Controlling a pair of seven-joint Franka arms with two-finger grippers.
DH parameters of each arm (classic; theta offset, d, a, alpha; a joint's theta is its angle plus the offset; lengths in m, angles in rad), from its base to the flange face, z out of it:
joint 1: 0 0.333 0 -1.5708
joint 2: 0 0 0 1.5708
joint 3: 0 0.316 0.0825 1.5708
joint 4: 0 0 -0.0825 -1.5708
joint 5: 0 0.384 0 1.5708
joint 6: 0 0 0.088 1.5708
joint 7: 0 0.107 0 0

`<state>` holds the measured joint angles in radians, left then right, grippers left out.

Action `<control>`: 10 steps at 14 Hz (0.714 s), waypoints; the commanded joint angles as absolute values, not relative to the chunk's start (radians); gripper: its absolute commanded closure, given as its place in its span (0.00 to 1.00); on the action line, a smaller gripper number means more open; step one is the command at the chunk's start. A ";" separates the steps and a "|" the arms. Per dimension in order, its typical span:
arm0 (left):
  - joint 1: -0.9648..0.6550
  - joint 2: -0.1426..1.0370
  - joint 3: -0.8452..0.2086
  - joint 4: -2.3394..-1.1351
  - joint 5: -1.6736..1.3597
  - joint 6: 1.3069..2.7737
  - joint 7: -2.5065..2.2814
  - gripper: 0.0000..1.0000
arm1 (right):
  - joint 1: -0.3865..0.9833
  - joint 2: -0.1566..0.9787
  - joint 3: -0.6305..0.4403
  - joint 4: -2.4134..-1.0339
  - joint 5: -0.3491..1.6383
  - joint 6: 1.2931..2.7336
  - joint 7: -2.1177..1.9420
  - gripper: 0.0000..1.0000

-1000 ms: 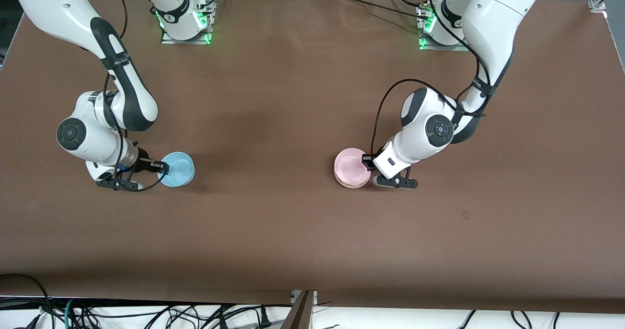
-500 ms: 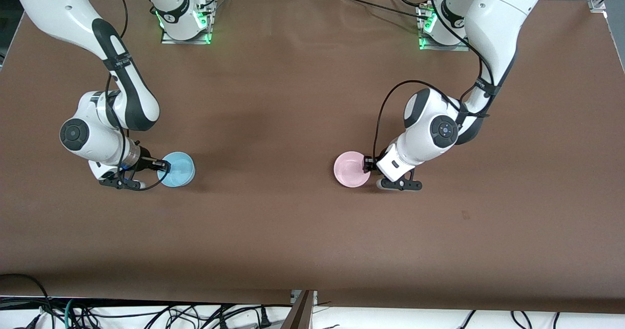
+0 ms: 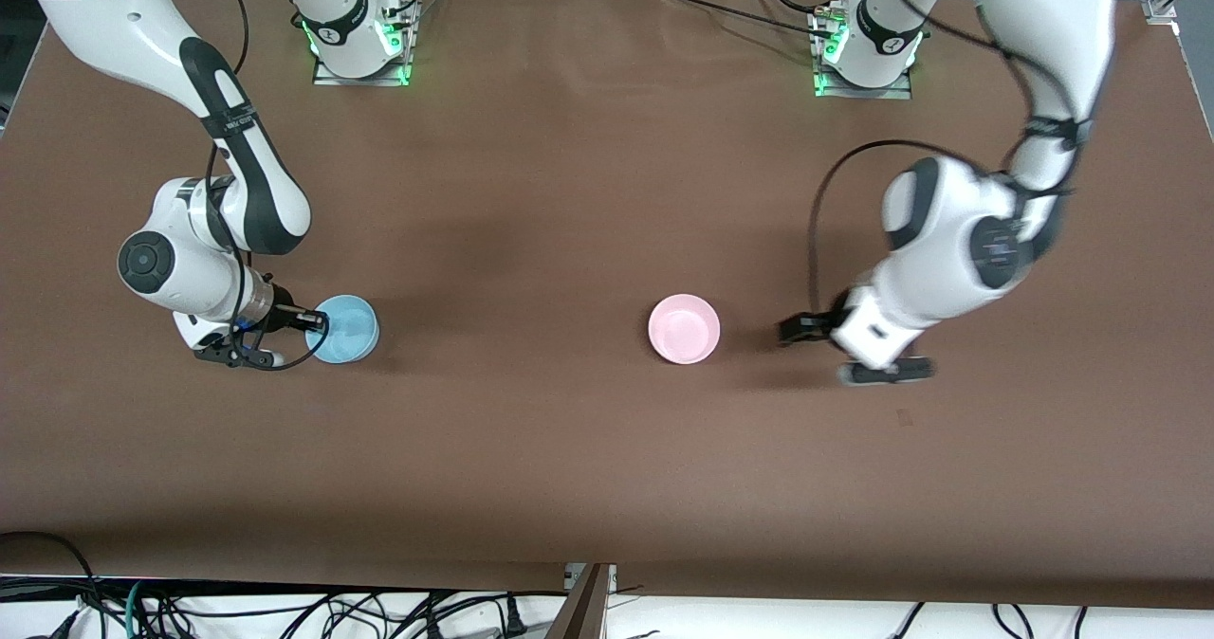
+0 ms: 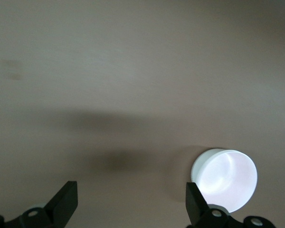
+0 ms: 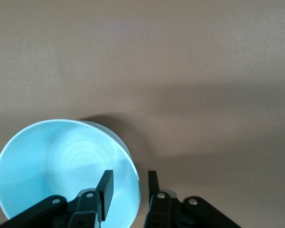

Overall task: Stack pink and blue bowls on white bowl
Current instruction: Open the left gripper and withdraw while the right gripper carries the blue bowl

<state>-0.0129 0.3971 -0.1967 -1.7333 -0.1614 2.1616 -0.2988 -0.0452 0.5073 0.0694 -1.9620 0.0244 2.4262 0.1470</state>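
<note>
The pink bowl (image 3: 684, 329) sits upright near the table's middle; in the left wrist view it shows washed out as a pale round bowl (image 4: 224, 179). The white bowl is hidden. My left gripper (image 3: 789, 332) (image 4: 131, 190) is open and holds nothing, well apart from the pink bowl toward the left arm's end. The blue bowl (image 3: 346, 328) (image 5: 61, 166) stands toward the right arm's end. My right gripper (image 3: 318, 320) (image 5: 129, 178) straddles its rim, one finger inside and one outside, with a gap still showing at the wall.
Brown table cover (image 3: 531, 449) all around both bowls. The arm bases (image 3: 360, 42) (image 3: 863, 51) stand at the edge farthest from the front camera. Cables hang along the nearest edge (image 3: 285, 611).
My left gripper opened, let go of the pink bowl and drew back toward the left arm's end. The right gripper's fingers have narrowed around the blue bowl's rim; that bowl has not moved.
</note>
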 commanded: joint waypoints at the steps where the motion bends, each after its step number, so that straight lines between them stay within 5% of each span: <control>1: 0.011 0.289 -0.132 -1.715 -0.138 2.010 -0.307 0.00 | -0.051 0.499 0.072 -1.980 0.020 2.442 0.137 0.91; 2: 0.012 0.279 -0.102 -1.669 -0.138 1.923 -0.307 0.00 | -0.051 0.499 0.072 -1.979 0.020 2.442 0.137 1.00; 6: 0.044 0.242 -0.043 -1.507 -0.072 1.645 -0.257 0.00 | -0.043 0.483 0.086 -1.964 0.021 2.434 0.152 1.00; 10: 0.055 0.221 -0.041 -1.386 0.055 1.476 -0.158 0.00 | -0.041 0.417 0.208 -1.898 0.023 2.375 0.179 1.00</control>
